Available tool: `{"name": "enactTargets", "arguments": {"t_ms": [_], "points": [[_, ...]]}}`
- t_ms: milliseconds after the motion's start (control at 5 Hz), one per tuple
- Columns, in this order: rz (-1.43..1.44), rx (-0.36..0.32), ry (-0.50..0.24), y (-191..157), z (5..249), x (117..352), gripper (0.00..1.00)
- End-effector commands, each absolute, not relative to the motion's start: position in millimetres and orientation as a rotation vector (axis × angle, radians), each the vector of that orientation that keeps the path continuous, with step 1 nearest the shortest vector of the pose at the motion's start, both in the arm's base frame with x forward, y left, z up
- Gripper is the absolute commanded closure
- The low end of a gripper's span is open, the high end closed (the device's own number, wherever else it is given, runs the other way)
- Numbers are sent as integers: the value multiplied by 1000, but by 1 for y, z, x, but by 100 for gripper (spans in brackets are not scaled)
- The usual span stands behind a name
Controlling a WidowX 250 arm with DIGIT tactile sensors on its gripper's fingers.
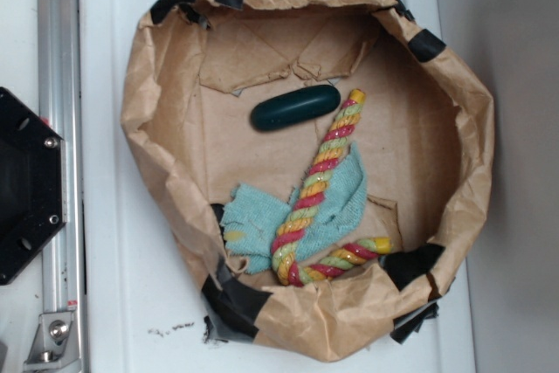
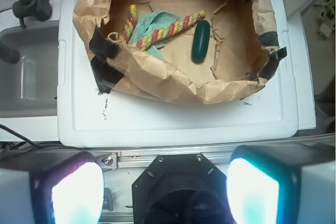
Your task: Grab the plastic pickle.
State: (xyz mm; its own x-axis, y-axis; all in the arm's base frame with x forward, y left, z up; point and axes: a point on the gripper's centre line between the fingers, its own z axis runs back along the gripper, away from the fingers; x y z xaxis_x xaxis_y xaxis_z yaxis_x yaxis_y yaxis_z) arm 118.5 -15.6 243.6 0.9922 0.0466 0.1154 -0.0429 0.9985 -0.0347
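Three things share your paper basket [image 1: 472, 128]: pickle [image 1: 295, 107] lies mid-floor toward the far wall, its end almost touching the rope [image 1: 321, 176]. Your gripper's [image 2: 165, 195] fingers [image 2: 76, 192] stand spread, empty; crumpled walls could snag them.

The gripper [image 2: 165, 182] fingers [image 2: 76, 192] are blurred, glowing blocks cut off at the wrist view's bottom edge. The paper bin [image 2: 173, 85] has its 12 o'clock rim cropped there. The teal rag [image 1: 327, 207] lies partly under the twisted rope [image 1: 314, 185] (its middle hidden). The black base [image 1: 26, 185] is cut off at 9 o'clock.
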Motion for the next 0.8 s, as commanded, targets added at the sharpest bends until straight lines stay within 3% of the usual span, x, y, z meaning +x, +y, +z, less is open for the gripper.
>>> {"name": "enactTargets", "arguments": {"t_ms": [0, 200, 400, 600], "points": [[45, -32, -116, -16, 244, 118, 0], [138, -14, -180, 14, 215, 168, 0], [195, -36, -160, 32, 187, 216, 0], [214, 22, -195, 37, 150, 262, 0]]}}
